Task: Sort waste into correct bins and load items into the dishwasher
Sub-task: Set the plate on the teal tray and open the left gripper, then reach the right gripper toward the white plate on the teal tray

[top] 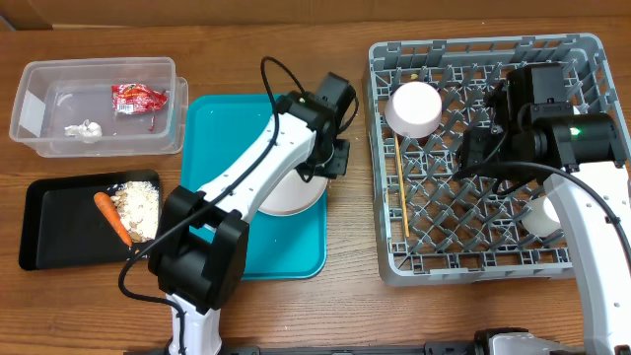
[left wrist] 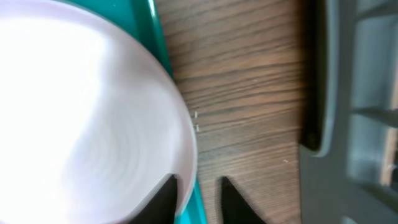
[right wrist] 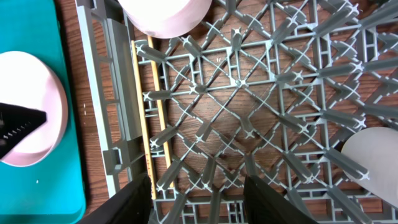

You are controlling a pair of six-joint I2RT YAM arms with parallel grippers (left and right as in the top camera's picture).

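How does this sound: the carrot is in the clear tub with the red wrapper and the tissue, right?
No. The overhead view shows the carrot in the black tray; the red wrapper and tissue are in the clear tub.

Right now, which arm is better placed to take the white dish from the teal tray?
Left. The left gripper is at the rim of the white dish; the right gripper hangs open over the grey dish rack.

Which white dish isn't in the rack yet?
The dish on the teal tray, at the left pincer. The bowl and the half-hidden white piece sit inside the grey rack.
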